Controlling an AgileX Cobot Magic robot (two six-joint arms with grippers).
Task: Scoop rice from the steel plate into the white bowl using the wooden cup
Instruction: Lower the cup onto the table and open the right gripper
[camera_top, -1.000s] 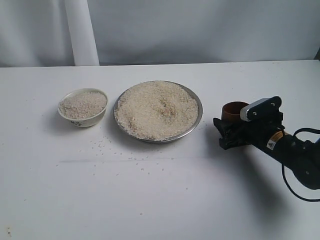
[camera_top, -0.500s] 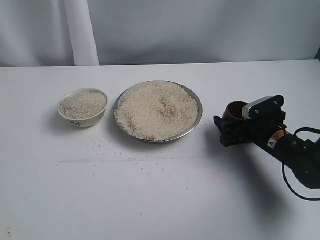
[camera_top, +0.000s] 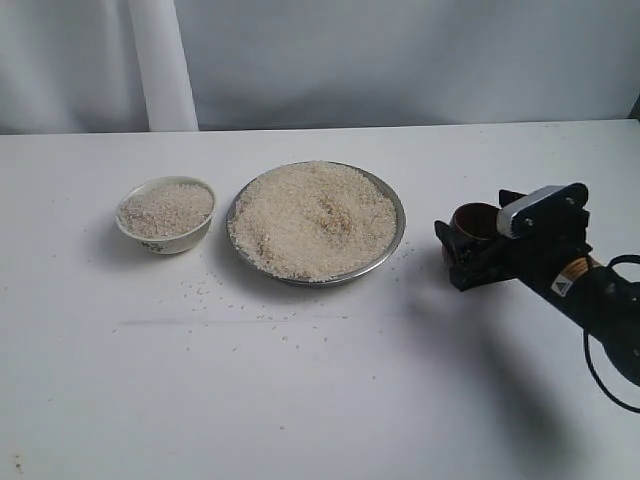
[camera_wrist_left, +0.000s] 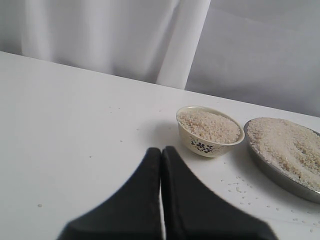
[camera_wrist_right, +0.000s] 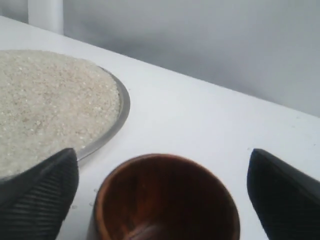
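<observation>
The steel plate sits mid-table, heaped with rice. To its left stands the white bowl, also filled with rice. The wooden cup stands upright right of the plate, dark inside with no rice showing. My right gripper is open around it. In the right wrist view the cup stands between the fingers with a gap on each side. My left gripper is shut and holds nothing, some way from the bowl; it is out of the exterior view.
Loose grains lie scattered on the white table in front of the bowl and plate. A white curtain and pole back the table. The right arm's cable hangs near the table's right edge.
My right gripper has drawn back a little to the right, with its jaws a bit wider. The cup stands in nearly the same place. Bowl, plate and rice are unchanged.
</observation>
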